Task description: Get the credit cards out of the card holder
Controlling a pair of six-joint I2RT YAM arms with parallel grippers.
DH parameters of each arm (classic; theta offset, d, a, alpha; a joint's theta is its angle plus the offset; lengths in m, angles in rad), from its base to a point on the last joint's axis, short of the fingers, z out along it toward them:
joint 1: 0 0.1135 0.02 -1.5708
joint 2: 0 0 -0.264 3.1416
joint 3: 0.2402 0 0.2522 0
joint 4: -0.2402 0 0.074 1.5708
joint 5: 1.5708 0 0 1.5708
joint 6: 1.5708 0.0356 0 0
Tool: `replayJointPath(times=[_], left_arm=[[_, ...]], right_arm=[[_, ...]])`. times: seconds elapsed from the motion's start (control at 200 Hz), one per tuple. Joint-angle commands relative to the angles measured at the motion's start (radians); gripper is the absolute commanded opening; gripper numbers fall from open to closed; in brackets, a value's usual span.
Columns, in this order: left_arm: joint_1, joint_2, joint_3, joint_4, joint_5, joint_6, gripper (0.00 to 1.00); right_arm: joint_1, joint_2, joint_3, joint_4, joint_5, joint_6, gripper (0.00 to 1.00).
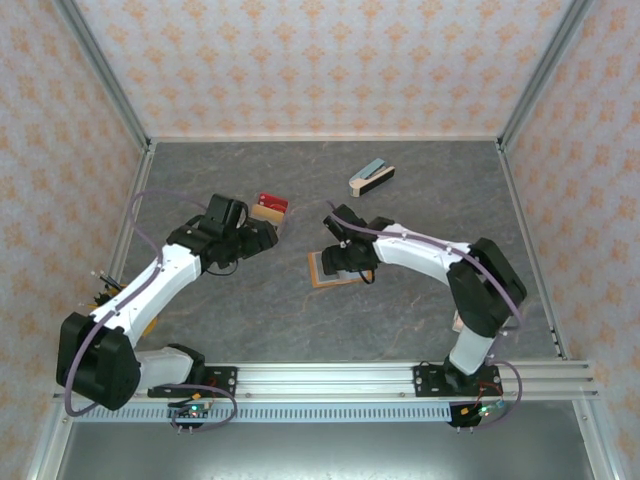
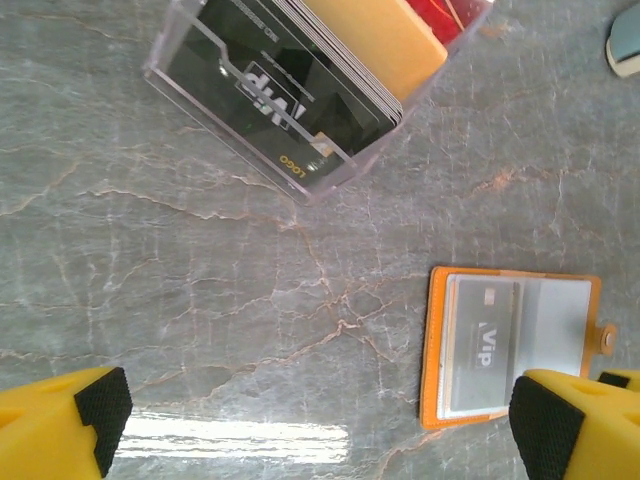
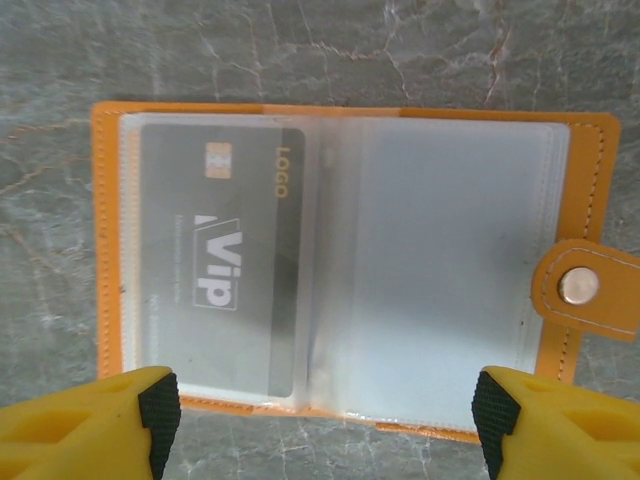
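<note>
**Card holder** [image 1: 330, 270]: orange-tan, lying open and flat near the middle of the grey marbled table [image 1: 300, 320], clear sleeves facing up. One sleeve contains a grey VIP card [image 3: 220, 260]. The snap tab [image 3: 580, 288] sits on the opposite edge.
**Right gripper** [image 3: 320, 425]: directly above the holder, yellow fingers spread wide with nothing between them.
**Left gripper** [image 2: 320, 430]: left of the holder over bare table, fingers spread wide and empty.
**Clear plastic box** [image 2: 300, 90]: contains black, tan and red cards; stands far-left of the holder.
**Grey-blue wedge-shaped item** [image 1: 371, 177]: on the far side of the table, well apart from the holder.
</note>
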Motion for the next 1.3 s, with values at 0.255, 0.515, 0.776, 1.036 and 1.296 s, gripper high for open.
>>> replayJointPath(times=[0.255, 0.515, 0.776, 1.036, 1.296], left_arm=[[-0.051, 0.09, 0.017, 0.1, 0.024, 0.084, 1.0], [-0.083, 0.141, -0.009, 0.212, 0.067, 0.024, 1.0], [-0.119, 0.23, -0.012, 0.324, 0.171, -0.05, 0.86], [-0.161, 0.335, -0.002, 0.439, 0.275, -0.136, 0.55], [-0.196, 0.43, 0.028, 0.507, 0.331, -0.186, 0.41]], right_arm=[[0.003, 0.138, 0.131, -0.107, 0.025, -0.024, 0.73], [0.0, 0.189, 0.124, -0.122, 0.039, -0.056, 0.65], [-0.026, 0.188, 0.083, -0.094, 0.003, -0.07, 0.51], [-0.063, 0.163, 0.028, -0.042, -0.066, -0.072, 0.45], [-0.084, 0.153, -0.002, -0.013, -0.096, -0.069, 0.42]])
